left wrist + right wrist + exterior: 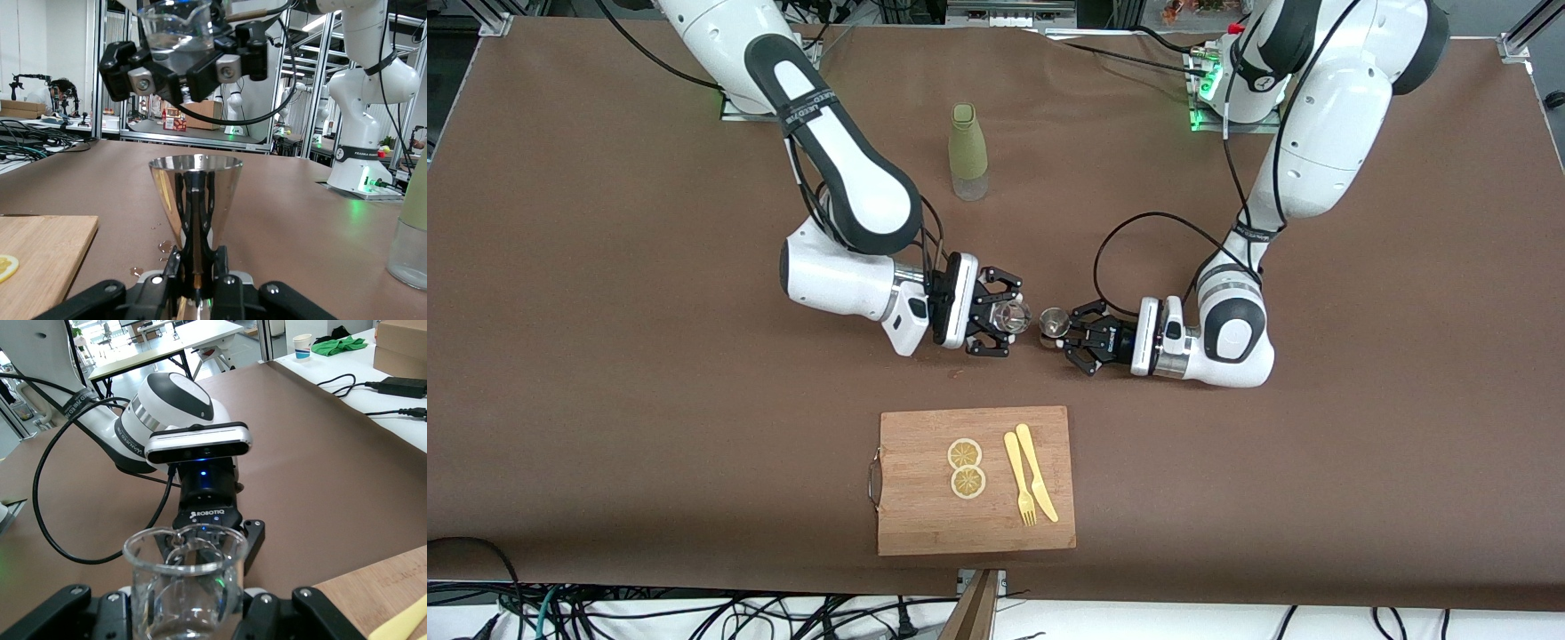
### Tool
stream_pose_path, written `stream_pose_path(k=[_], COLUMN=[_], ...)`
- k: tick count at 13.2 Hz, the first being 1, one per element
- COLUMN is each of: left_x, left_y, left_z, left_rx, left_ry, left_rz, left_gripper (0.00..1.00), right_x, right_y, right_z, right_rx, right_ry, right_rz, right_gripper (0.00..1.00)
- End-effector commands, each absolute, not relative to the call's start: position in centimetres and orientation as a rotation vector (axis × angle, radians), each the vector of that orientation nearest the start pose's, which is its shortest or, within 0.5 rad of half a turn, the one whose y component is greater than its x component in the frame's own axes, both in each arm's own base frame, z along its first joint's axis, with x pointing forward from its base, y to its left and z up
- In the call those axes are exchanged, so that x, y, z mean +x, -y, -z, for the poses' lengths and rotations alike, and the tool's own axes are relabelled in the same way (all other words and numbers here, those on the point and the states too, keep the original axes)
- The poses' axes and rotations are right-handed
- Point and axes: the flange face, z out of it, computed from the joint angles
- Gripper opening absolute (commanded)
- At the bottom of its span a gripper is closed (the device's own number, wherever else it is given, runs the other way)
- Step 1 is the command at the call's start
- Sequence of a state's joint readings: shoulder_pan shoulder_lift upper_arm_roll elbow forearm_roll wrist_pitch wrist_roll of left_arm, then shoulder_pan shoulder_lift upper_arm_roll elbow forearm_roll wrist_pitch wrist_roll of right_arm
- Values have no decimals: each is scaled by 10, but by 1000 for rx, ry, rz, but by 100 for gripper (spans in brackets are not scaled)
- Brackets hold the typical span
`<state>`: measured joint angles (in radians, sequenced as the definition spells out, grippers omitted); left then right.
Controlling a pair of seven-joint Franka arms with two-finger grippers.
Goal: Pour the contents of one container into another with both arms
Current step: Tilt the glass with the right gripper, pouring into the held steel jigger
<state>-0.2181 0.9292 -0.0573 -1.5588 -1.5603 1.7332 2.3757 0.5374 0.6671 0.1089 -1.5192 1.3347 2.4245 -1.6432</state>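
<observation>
Above table: right gripper (1009, 317) clamps glass cup (1014, 316) (upright); left gripper (1069, 336) clamps measuring cup (1054, 322), upright.

- measuring cup (195, 200): polished steel, mirror-bright
- glass cup (183, 577): clear, smooth glass
- table cover (605, 356): matt brown, probably cloth
- cutting board (976, 480): pale wood, visible grain
- bottle (968, 151): matt olive, clear base
- arms: glossy white shells

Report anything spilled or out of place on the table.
A few small drops lie on the brown table by the steel measuring cup, near the cutting board. They look like spilled liquid. Nothing else stands out.
</observation>
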Motion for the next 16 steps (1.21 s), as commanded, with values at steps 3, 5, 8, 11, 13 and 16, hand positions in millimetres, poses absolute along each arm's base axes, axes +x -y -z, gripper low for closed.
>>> stream_pose_path(k=[3,5,8,11,13,16], left_x=[622,620,620,622,622,622], left_y=[276,281,285,291,291,291], left_z=[-123,-123,-125,-129,-130,-130], left_rx=[1228,1225,1219,1210,1207,1207], left_ry=[1278,1280,1278,1279,1281,1284], left_rz=[-996,-992,-996,-1006,-1006,-1004], left_gripper=[0,0,0,0,0,0], right_x=[590,588,585,585,586,587], right_y=[-446,-447,-449,-449,-448,-448], right_z=[-302,-301,-297,-293,-293,-296], right_rx=[-1820,-1818,-1820,-1830,-1830,-1863], right_ry=[1359,1403,1439,1480,1506,1552], right_rz=[798,790,780,779,776,737], right_gripper=[11,11,11,11,11,11])
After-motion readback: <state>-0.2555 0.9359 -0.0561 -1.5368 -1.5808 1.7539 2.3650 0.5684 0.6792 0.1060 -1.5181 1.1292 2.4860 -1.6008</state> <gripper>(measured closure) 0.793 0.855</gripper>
